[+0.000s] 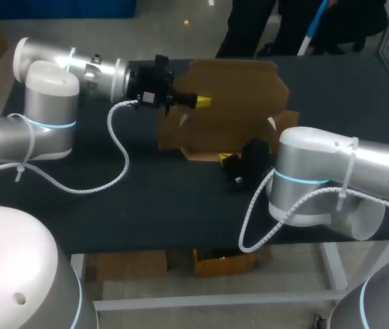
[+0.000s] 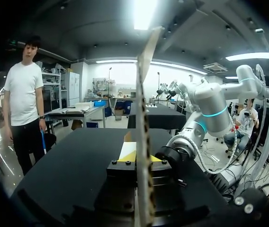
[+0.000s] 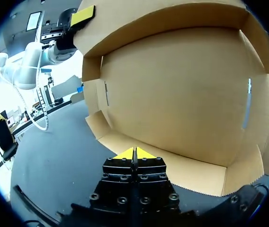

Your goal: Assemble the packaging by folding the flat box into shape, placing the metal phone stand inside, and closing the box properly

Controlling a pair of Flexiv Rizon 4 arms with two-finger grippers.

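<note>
One cardboard box [image 1: 235, 103], one black table [image 1: 146, 199]. Two robot arms, counted as left arm [image 1: 51, 103] and right arm [image 1: 318, 171]. Two grippers likewise: left gripper [image 1: 201, 101] and right gripper [image 3: 134, 152].

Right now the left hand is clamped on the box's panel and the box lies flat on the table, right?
Not flat. The box stands upright on the table, partly folded open, as the head view shows. The left hand is indeed clamped on its panel.

box [image 3: 172, 94]: flaps cut off at right wrist rim | left wrist: edge-on, faces unseen
</note>
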